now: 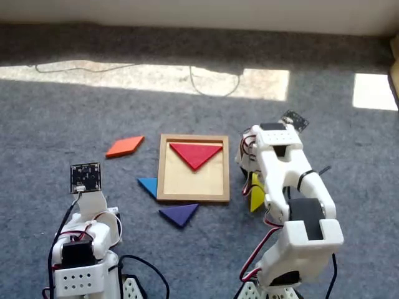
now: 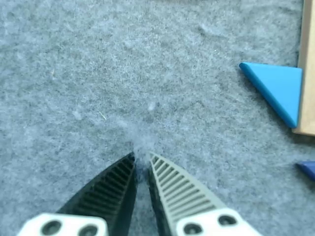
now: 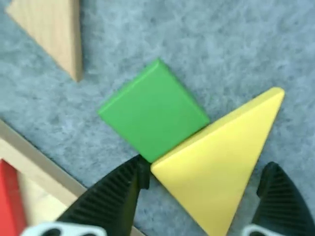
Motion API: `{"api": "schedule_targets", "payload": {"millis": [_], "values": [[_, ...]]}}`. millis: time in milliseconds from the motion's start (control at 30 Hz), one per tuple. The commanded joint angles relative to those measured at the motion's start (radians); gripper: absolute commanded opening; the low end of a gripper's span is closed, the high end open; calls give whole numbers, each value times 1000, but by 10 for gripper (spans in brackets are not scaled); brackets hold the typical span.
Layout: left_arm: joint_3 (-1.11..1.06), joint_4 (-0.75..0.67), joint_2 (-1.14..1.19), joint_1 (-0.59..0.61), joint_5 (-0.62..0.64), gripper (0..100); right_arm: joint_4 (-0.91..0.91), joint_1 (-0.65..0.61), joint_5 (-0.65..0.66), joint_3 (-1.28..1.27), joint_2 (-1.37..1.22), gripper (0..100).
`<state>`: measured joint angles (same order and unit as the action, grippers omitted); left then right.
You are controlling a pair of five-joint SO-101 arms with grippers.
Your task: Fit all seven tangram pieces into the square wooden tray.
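Note:
The square wooden tray (image 1: 163,187) lies mid-table with a red triangle (image 1: 195,154) in its far half. An orange parallelogram (image 1: 124,146), a blue triangle (image 1: 148,185) and a purple triangle (image 1: 179,213) lie around its left and near sides. My right gripper (image 3: 204,179) is open, one finger on each side of the yellow triangle (image 3: 216,157), which touches a green square (image 3: 152,110). A plain wood triangle (image 3: 49,29) lies past the square. My left gripper (image 2: 141,158) is shut on nothing over bare carpet, short of the blue triangle (image 2: 275,88).
The tray's rim (image 3: 39,157) runs close beside my right gripper, with the red triangle's (image 3: 7,196) edge behind it. The right arm (image 1: 283,168) hangs over the yellow triangle (image 1: 256,193). Grey carpet covers the table; a cable (image 1: 212,84) lies at the back.

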<state>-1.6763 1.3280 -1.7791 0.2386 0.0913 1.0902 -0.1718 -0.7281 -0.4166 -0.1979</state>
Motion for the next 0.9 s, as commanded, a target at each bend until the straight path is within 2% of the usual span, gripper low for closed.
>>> {"api": "schedule_targets", "payload": {"millis": [0,267,400,500,700,867], "values": [[-21,8,-39,10,-5,6,41,1,-2,1,38,340],[-21,8,-39,10,-5,6,33,25,-2,-5,48,334],[-21,8,-39,10,-5,6,33,42,9,-5,48,245],[-21,8,-39,10,-5,6,33,42,84,-5,51,201],[-21,8,-39,10,-5,6,47,44,120,-1,62,201],[-21,8,-39,10,-5,6,148,39,250,1,197,200]]}}
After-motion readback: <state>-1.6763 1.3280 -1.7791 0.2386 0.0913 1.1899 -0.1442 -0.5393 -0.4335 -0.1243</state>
